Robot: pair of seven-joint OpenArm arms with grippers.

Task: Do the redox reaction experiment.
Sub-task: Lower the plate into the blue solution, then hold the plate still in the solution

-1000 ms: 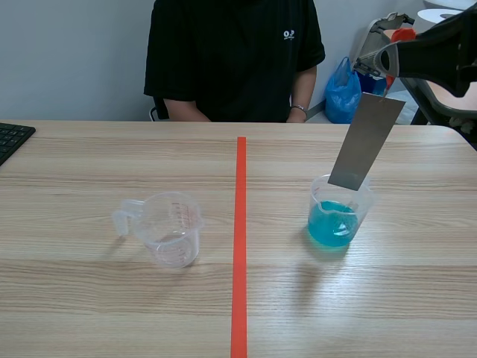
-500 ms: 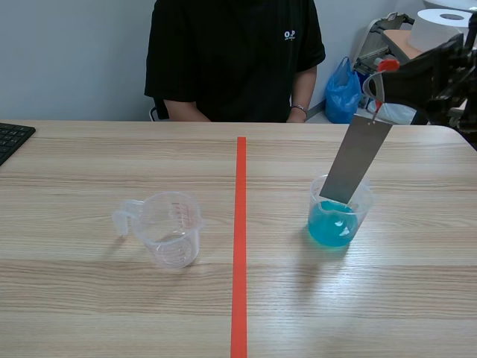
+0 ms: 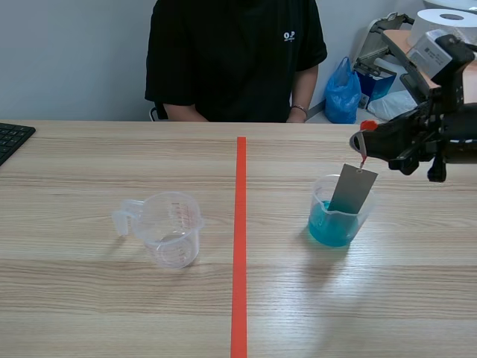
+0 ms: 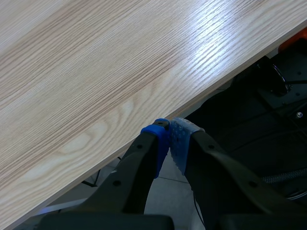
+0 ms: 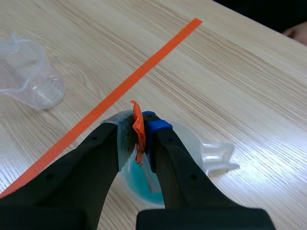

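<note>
A grey metal strip hangs by a red tag with its lower end inside a clear beaker of blue liquid, right of the tape line. My right gripper is just above the beaker and shut on the red tag; in the right wrist view the beaker lies under the fingers. An empty clear measuring cup stands left of the line, also in the right wrist view. My left gripper is shut on nothing, over the table's edge, and out of the scene view.
A person in a black shirt sits across the table. A keyboard corner shows at the far left. The orange-red tape line runs down the table's middle. A paper roll and a blue bag are behind the table.
My right gripper has come down, lowering the metal strip from above the beaker until its lower end is inside. The cup and beaker have not moved.
</note>
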